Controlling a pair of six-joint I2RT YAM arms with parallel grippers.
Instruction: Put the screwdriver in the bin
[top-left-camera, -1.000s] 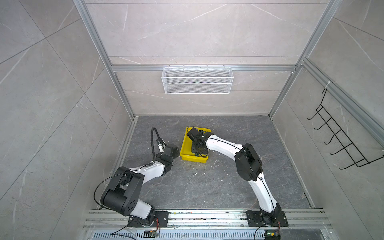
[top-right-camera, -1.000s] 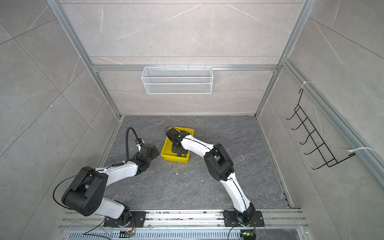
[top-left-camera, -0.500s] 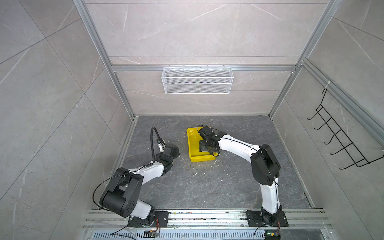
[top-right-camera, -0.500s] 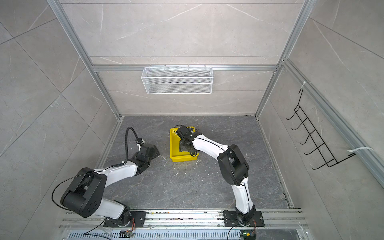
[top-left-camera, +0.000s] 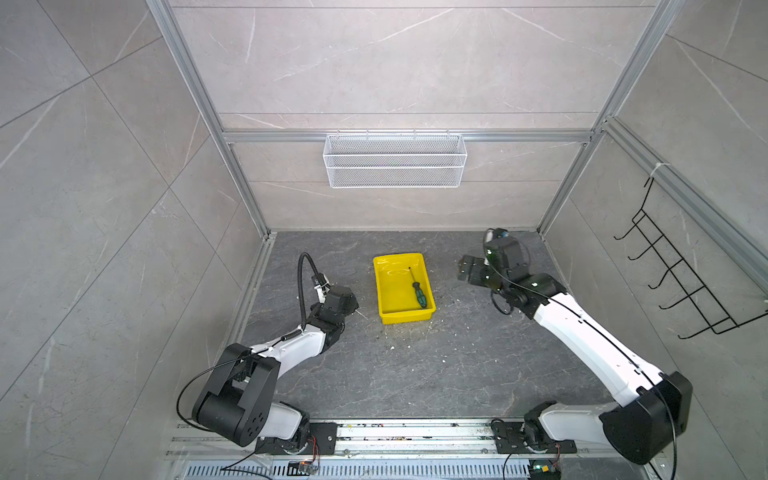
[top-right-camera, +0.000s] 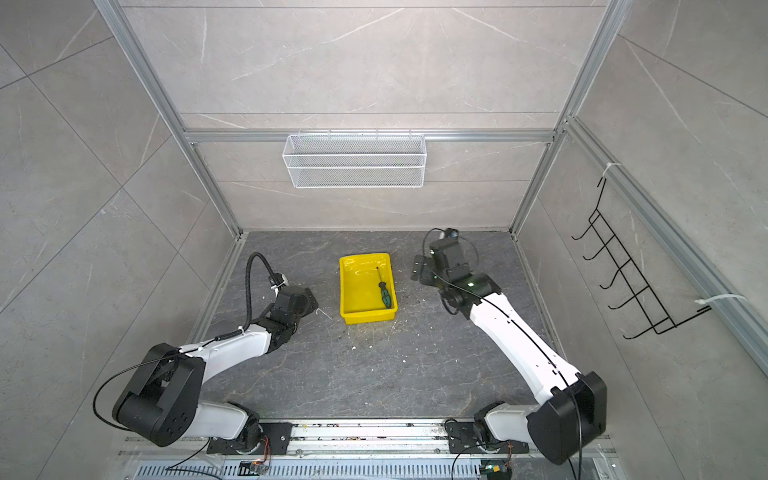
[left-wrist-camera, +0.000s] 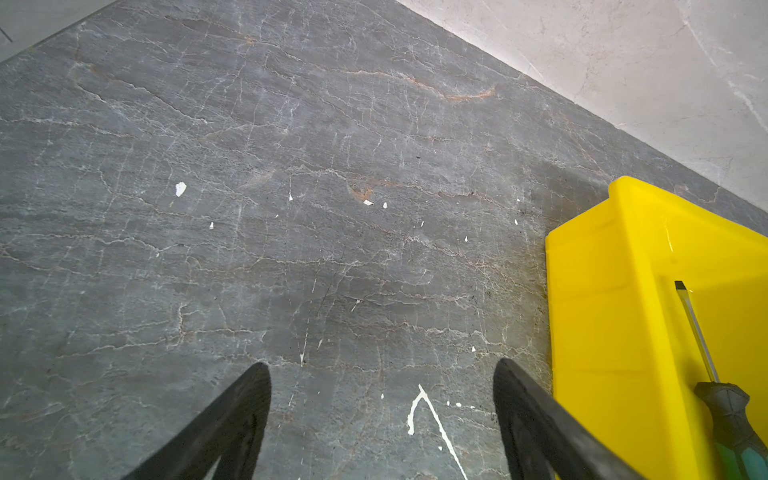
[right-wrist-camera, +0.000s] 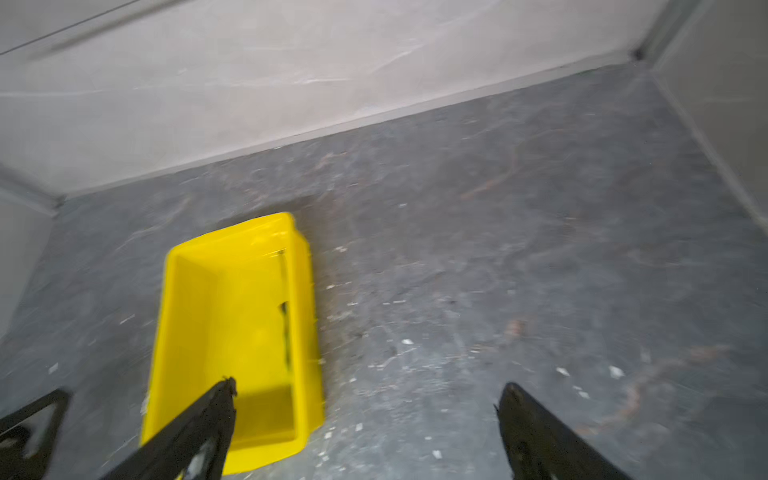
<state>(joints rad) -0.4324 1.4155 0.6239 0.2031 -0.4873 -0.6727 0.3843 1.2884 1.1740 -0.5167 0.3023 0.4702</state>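
Yellow plastic draws our eye first: the bin sits flat on the grey stone-patterned tabletop, about midway between the two arms. We see the screwdriver lying inside it, on the bin's floor along the right-hand wall. Its green-and-black handle is toward the near end and its thin dark shaft points to the far end. Nothing touches it.

We find the right pincer released, its fingers spread wide with nothing gripped between them. In both top views it hangs well to the right of the bin, clear of the rim. The left pincer is released too, its fingers apart and empty, low over the tabletop just beside the bin's left wall. White flecks dot the surface around the bin.
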